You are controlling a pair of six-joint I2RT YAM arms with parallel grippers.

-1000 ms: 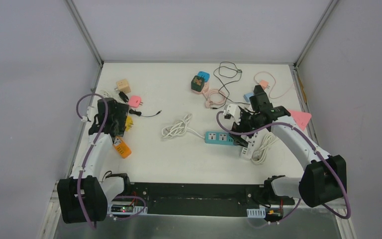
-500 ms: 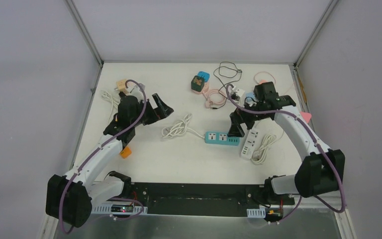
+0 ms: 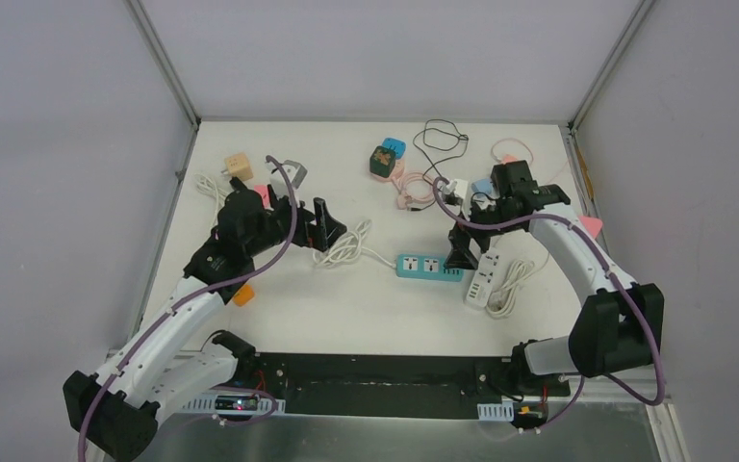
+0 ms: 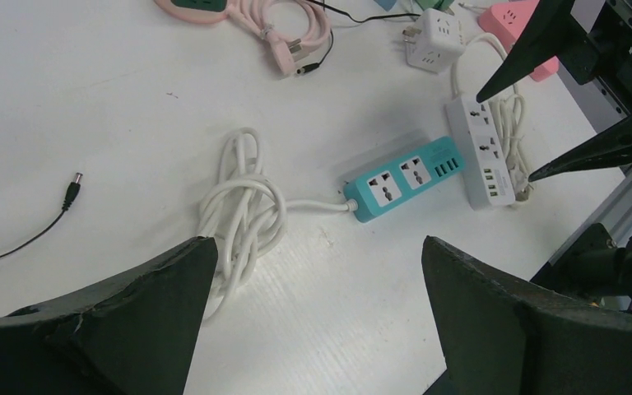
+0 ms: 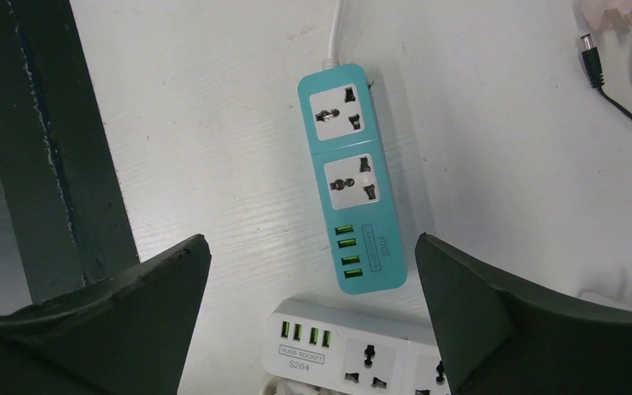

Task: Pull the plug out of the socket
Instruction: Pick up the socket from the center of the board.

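- The left gripper [image 3: 331,227] had swung in from far left of the teal power strip [image 3: 430,267], jaws wide and empty.
- The right gripper [image 3: 460,252] had moved over the strip's right end, also wide and empty.
- The strip's sockets [image 5: 336,110] showed no plug, so the pull looked done.
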